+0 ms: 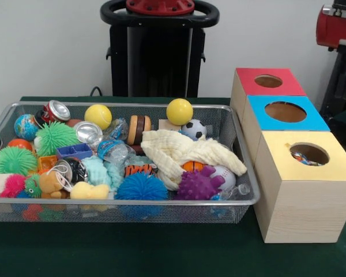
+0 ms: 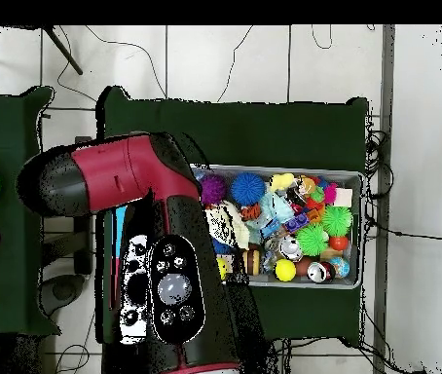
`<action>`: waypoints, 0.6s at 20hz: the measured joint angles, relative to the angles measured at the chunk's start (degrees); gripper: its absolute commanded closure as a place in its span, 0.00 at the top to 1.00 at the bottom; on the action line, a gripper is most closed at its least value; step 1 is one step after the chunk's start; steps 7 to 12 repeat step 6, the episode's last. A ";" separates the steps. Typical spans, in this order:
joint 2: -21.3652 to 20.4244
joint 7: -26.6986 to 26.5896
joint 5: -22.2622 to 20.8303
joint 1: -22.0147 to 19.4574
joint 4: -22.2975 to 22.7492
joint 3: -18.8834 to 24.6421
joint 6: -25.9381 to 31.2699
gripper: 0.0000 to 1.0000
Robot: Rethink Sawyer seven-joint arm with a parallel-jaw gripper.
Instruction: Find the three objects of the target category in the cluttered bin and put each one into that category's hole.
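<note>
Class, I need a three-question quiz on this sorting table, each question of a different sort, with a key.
1. True or false: the cream cloth lies inside the wire mesh bin.
2. Which cube top colour is nearest the front-view camera? A red, B blue, C yellow.
3. Fill in: printed fabric shows inside the hole of the ____-topped cube.

Key: 1 true. 2 C: the yellow-topped cube is in front, then the blue-topped cube, then the red-topped cube. 3 yellow.
</note>
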 measured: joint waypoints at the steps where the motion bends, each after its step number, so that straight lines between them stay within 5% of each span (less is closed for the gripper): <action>1: -0.09 0.00 -0.01 0.04 0.01 0.00 0.02 0.00; 12: -0.71 0.00 0.00 0.04 0.02 0.00 0.02 0.00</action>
